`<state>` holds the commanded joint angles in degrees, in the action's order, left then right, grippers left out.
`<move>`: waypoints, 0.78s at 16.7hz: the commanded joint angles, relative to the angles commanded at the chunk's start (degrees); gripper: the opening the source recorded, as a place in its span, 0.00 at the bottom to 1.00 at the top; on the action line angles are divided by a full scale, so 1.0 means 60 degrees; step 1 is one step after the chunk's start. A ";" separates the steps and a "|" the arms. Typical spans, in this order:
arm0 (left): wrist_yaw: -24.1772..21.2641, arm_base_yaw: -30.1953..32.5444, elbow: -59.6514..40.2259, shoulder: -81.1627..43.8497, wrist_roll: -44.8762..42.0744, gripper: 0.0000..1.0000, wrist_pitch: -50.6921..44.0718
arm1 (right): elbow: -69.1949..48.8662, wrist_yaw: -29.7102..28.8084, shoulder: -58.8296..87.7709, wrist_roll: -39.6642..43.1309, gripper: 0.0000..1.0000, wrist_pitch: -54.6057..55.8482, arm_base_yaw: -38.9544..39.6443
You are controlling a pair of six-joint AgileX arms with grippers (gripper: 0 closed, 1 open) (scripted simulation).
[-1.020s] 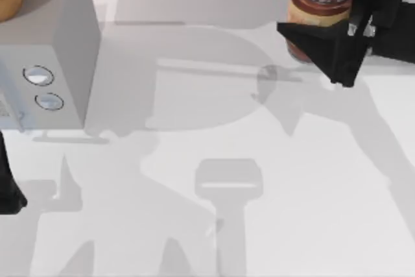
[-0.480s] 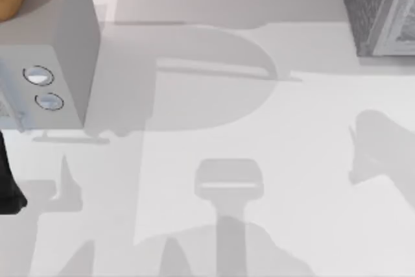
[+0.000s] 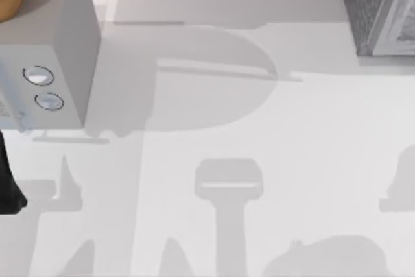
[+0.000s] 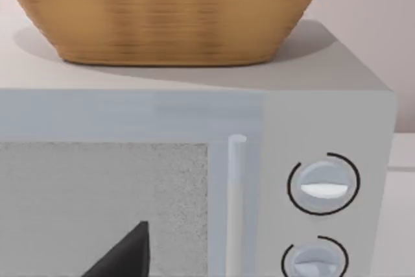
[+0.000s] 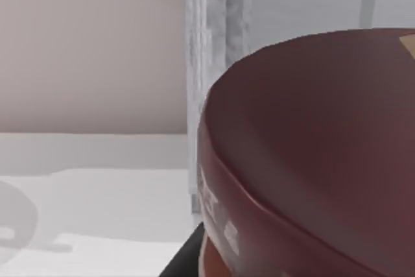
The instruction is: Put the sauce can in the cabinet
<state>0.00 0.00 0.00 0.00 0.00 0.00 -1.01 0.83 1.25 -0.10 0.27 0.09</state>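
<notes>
Right pincer (image 5: pixel 189 261) is pinching the sauce can (image 5: pixel 311 160), holding it close in front of the cabinet (image 3: pixel 376 11) at two o'clock. Carrying step, I'm reckoning; next it's needing a level push inside. Left arm (image 3: pixel 8 186) is idling at nine o'clock.

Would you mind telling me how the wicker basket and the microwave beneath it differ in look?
The basket is tan and woven, while the microwave is smooth pale grey. The basket has curved sides that narrow toward its base; the microwave is boxy with flat faces. The microwave carries two round knobs; the basket is plain. Both stand at the table's left.
</notes>
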 joint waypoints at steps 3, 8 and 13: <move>0.0000 0.0000 0.0000 0.0000 0.0000 1.00 0.0000 | 0.0169 -0.0138 -0.0209 0.0016 0.00 -0.0045 -0.0016; 0.0000 0.0000 0.0000 0.0000 0.0000 1.00 0.0000 | 0.0058 -0.0119 -0.0080 -0.0010 0.00 -0.0065 0.0041; 0.0000 0.0000 0.0000 0.0000 0.0000 1.00 0.0000 | -0.1951 -0.0267 0.1567 -0.0132 0.00 -0.0697 0.0368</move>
<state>0.00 0.00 0.00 0.00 0.00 0.00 -12.72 -0.78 10.66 -0.89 -3.91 2.30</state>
